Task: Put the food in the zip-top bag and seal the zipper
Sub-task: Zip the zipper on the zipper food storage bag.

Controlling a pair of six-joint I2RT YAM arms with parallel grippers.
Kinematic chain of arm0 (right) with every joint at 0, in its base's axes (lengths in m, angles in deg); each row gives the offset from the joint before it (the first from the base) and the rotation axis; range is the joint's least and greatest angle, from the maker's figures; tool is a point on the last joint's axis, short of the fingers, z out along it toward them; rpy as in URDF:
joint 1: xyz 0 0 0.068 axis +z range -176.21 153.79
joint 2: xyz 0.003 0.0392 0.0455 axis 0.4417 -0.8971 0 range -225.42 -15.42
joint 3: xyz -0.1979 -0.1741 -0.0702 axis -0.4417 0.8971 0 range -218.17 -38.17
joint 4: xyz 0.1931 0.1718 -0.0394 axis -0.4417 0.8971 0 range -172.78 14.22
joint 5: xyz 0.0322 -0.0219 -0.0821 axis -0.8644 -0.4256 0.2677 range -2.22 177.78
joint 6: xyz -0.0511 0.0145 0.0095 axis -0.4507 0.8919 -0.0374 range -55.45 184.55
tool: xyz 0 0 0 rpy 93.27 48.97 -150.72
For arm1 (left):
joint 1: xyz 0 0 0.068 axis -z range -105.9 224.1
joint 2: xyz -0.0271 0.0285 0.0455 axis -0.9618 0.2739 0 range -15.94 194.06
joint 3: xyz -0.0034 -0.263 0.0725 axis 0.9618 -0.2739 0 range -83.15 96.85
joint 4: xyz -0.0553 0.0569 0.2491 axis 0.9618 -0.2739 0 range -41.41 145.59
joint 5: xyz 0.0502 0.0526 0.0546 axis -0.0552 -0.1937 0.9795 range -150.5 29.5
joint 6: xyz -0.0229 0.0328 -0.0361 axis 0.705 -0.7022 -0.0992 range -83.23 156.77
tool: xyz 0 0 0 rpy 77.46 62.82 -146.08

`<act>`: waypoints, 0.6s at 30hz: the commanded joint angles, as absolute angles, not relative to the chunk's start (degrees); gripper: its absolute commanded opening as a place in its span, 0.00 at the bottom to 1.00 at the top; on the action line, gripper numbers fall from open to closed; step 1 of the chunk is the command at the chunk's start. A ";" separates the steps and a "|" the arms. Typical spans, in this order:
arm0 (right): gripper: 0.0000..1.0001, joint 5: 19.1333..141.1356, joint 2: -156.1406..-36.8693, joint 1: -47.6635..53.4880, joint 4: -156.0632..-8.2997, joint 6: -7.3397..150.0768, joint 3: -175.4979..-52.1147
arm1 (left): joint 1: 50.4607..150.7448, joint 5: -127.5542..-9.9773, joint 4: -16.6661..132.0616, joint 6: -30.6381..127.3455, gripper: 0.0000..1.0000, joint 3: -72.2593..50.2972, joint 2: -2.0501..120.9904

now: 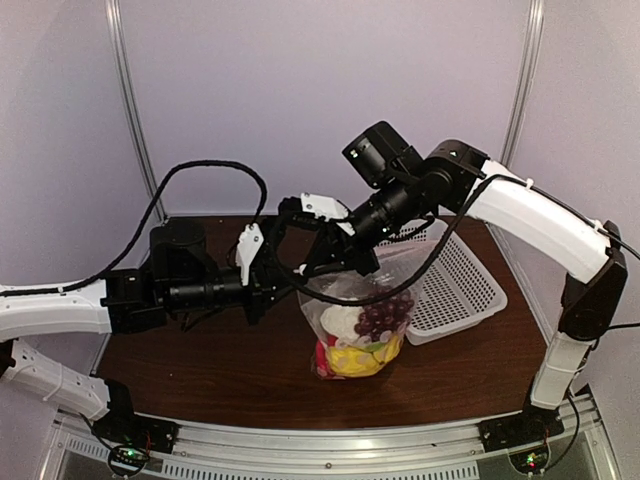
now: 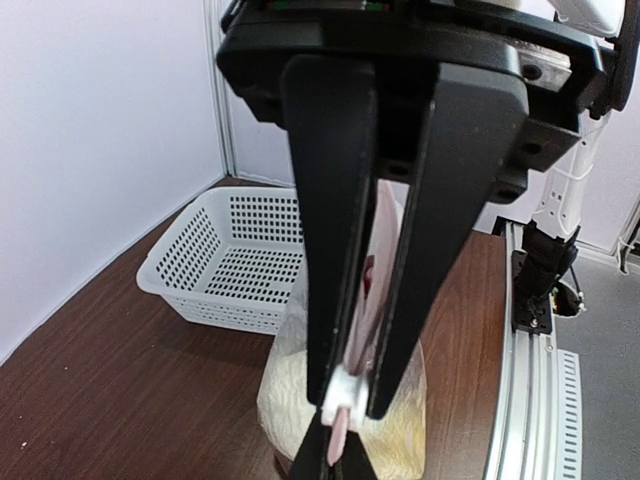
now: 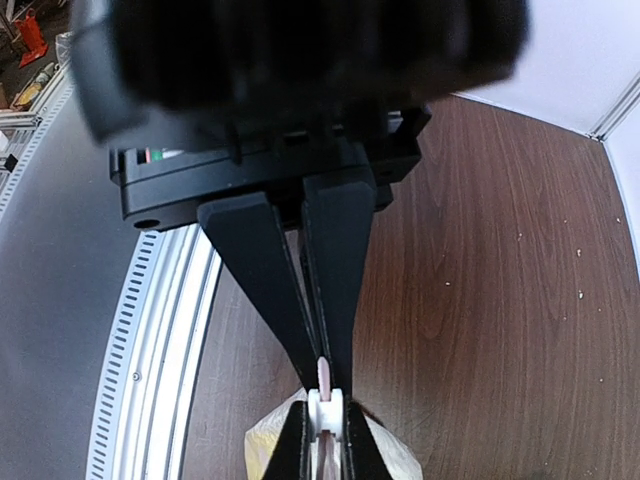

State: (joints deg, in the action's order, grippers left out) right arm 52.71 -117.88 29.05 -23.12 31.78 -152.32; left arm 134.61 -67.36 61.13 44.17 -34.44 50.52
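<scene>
The zip-top bag stands upright at the table's middle, also in the left wrist view and the right wrist view. It holds the food: purple grapes, white cauliflower, yellow pieces and a red piece. Both grippers meet tip to tip at the bag's top edge. My right gripper is shut on a small white slider piece of the zipper. My left gripper is shut on the pinkish zipper strip right beside it. In the top view the left gripper and right gripper touch above the bag.
A white perforated basket lies right of the bag, also in the left wrist view. The aluminium rail runs along the table's near edge. Black cables hang over the arms near the bag.
</scene>
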 commanded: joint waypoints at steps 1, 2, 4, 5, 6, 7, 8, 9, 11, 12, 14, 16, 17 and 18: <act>0.00 55.33 -117.11 26.29 -16.79 30.62 -150.64 | 133.91 -59.12 63.48 44.66 0.00 -36.20 47.02; 0.00 55.15 -116.70 25.43 -16.43 30.36 -149.99 | 133.93 -58.79 63.66 44.72 0.00 -36.47 46.90; 0.00 54.84 -115.51 23.14 -15.96 30.00 -148.51 | 133.84 -58.00 64.13 44.77 0.00 -36.76 46.85; 0.00 54.90 -114.80 22.30 -15.76 29.75 -147.56 | 133.85 -57.60 64.25 44.66 0.00 -36.58 46.93; 0.00 55.07 -114.07 21.36 -15.64 29.41 -146.48 | 133.75 -57.20 64.16 44.43 0.00 -36.34 47.05; 0.00 55.40 -113.25 20.62 -15.63 28.90 -145.18 | 133.64 -56.80 64.05 44.23 0.00 -36.17 47.14; 0.00 55.73 -112.31 19.83 -15.58 28.57 -143.81 | 133.46 -56.69 64.04 44.17 0.00 -36.11 47.21; 0.00 55.97 -111.26 18.96 -15.60 28.23 -142.42 | 133.19 -56.71 64.11 44.06 0.00 -36.13 47.23; 0.00 56.29 -109.24 17.11 -15.54 27.72 -139.80 | 132.88 -56.72 63.98 44.00 0.00 -36.08 47.26; 0.00 56.36 -108.15 16.24 -15.58 27.54 -138.12 | 132.67 -56.73 63.79 44.01 0.00 -36.09 47.30; 0.00 56.75 -105.78 14.35 -15.65 27.06 -135.62 | 132.40 -56.75 63.50 43.97 0.00 -36.19 47.36; 0.00 57.29 -103.73 12.70 -15.72 26.59 -133.34 | 132.08 -56.85 63.49 43.98 0.00 -36.35 47.46; 0.00 57.64 -102.90 11.87 -15.57 26.26 -132.48 | 131.91 -56.94 63.50 44.01 0.00 -36.39 47.51; 0.00 57.83 -102.12 11.02 -15.26 25.97 -131.83 | 131.75 -57.03 63.44 44.06 0.00 -36.45 47.57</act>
State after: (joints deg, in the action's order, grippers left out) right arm 50.32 -106.16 16.07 -23.47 27.76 -135.60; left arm 133.91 -60.47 61.62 44.13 -36.17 49.21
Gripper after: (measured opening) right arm 0.053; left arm 0.005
